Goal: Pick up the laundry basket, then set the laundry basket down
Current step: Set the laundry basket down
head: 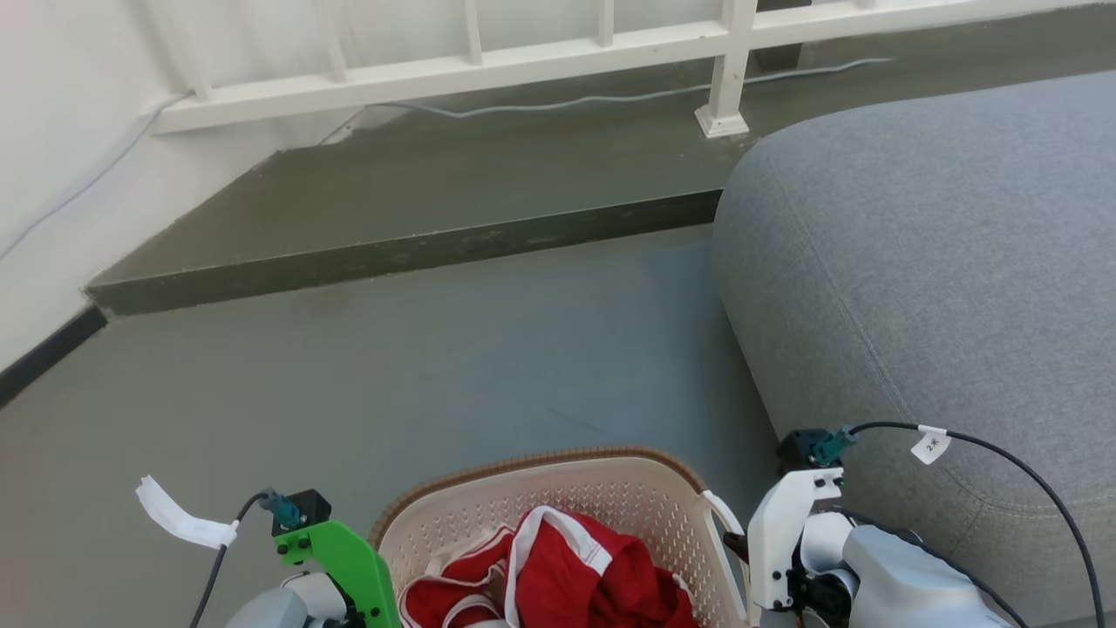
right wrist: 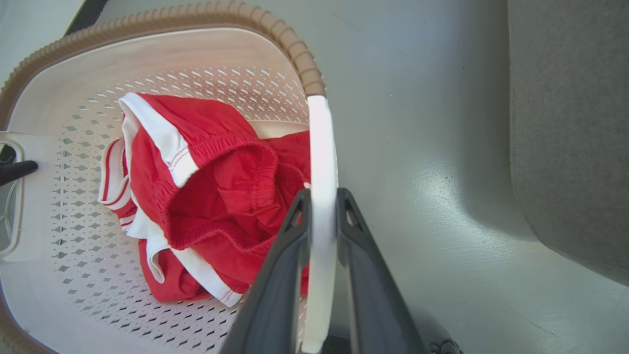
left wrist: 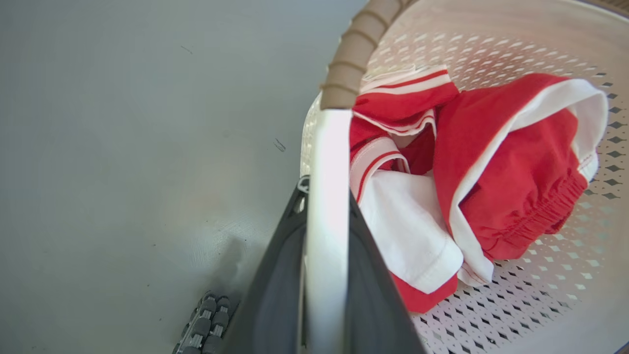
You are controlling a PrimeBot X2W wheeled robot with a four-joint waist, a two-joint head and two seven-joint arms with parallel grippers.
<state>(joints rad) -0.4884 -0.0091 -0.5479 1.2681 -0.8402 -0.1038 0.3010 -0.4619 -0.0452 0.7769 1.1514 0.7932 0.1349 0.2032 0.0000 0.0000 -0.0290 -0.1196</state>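
Observation:
The laundry basket (head: 540, 460) is cream perforated plastic with a brown woven-look rim, and sits at the bottom centre of the head view between my two wrists. Red and white clothes (head: 567, 567) lie inside it. In the left wrist view my left gripper (left wrist: 327, 196) is shut on one white side handle (left wrist: 327, 147), a dark finger on each side. In the right wrist view my right gripper (right wrist: 322, 196) is shut on the opposite white handle (right wrist: 322, 142). The basket's rim (right wrist: 172, 14) curves away beyond it. I cannot tell whether the basket touches the floor.
A large grey upholstered seat (head: 942, 262) stands close on the right. Ahead is open grey floor (head: 436, 375), then a raised dark step (head: 392, 249) with a white railing (head: 523, 61) and a cable behind it. A white wall (head: 52, 174) runs along the left.

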